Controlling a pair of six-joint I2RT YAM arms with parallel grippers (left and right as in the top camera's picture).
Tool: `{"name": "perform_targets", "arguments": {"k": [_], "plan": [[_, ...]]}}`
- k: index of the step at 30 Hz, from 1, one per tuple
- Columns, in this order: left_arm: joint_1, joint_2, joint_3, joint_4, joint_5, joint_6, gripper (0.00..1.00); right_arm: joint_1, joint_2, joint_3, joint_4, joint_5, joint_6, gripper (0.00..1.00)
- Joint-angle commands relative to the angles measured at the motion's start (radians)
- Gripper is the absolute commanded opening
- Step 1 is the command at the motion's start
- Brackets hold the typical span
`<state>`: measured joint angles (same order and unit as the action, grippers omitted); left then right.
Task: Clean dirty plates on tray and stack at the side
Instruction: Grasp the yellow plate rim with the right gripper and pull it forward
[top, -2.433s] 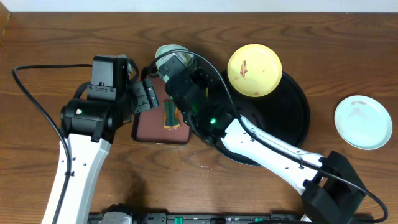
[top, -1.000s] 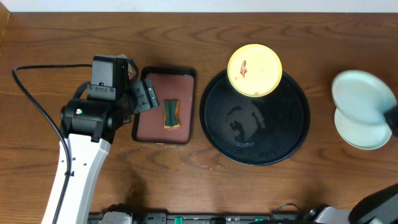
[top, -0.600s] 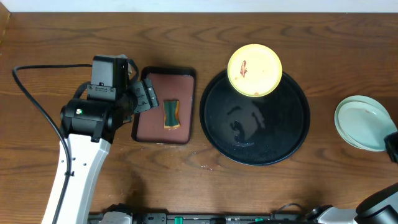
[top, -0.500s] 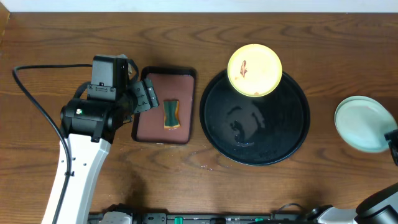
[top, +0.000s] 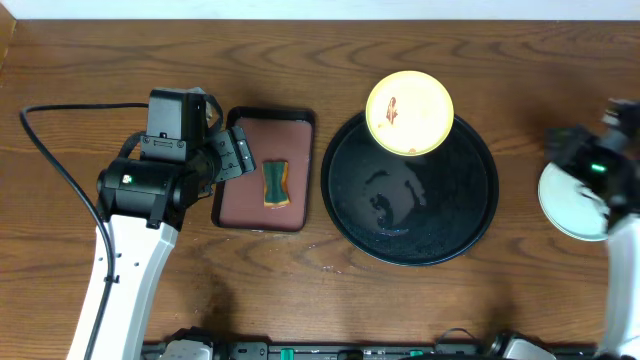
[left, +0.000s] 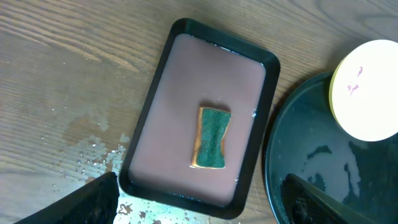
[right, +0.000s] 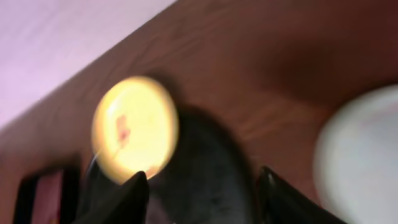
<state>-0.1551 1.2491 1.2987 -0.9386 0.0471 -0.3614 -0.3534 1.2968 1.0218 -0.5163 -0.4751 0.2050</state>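
Note:
A pale yellow plate (top: 409, 112) with a red-brown smear rests on the far rim of the round black tray (top: 440, 200); the left wrist view shows this plate (left: 367, 90) and tray (left: 311, 162) too. A pale blue-green plate (top: 570, 208) lies on another plate right of the tray, partly under my right arm. Above its left edge hovers my right gripper (top: 575, 150), open and empty. In the blurred right wrist view, that gripper (right: 202, 193) faces the yellow plate (right: 134, 127) and tray (right: 211, 168). My left gripper (left: 202, 205) hangs open and empty.
A reddish-brown rectangular tray (top: 250, 205) with a dark rim sits left of the black tray, holding a green and orange sponge (top: 275, 184). Water drops wet the wood by its near corner (left: 99, 155). The left arm's cable (top: 60, 160) loops over the table's left side.
My right gripper set the blue-green plate down at the right, opened, and swung back up towards the tray. The left arm has not moved.

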Motion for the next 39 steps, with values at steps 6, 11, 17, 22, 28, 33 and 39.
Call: {"name": "perform_targets", "arguments": {"k": [6, 11, 17, 22, 28, 33, 39], "plan": [[0.002, -0.002, 0.014, -0.003, -0.002, 0.010, 0.84, 0.373, 0.243, 0.138, -0.038, 0.332, -0.130, 0.59], [0.002, -0.002, 0.014, -0.003, -0.002, 0.010, 0.84, 0.373, 0.507, 0.345, -0.083, 0.355, -0.140, 0.56], [0.002, -0.002, 0.014, -0.003, -0.002, 0.010, 0.84, 0.375, 0.686, 0.385, -0.007, 0.344, -0.139, 0.41], [0.002, -0.002, 0.014, -0.003, -0.002, 0.010, 0.84, 0.375, 0.754, 0.385, 0.001, 0.327, -0.139, 0.39], [0.002, -0.002, 0.014, -0.003, -0.002, 0.010, 0.84, 0.378, 0.766, 0.385, -0.016, 0.328, -0.139, 0.01], [0.002, -0.002, 0.014, -0.003, -0.002, 0.010, 0.84, 0.379, 0.688, 0.385, -0.134, 0.328, -0.093, 0.01], [0.002, -0.002, 0.014, -0.003, -0.002, 0.010, 0.84, 0.411, 0.573, 0.385, -0.446, 0.325, 0.063, 0.01]]}}
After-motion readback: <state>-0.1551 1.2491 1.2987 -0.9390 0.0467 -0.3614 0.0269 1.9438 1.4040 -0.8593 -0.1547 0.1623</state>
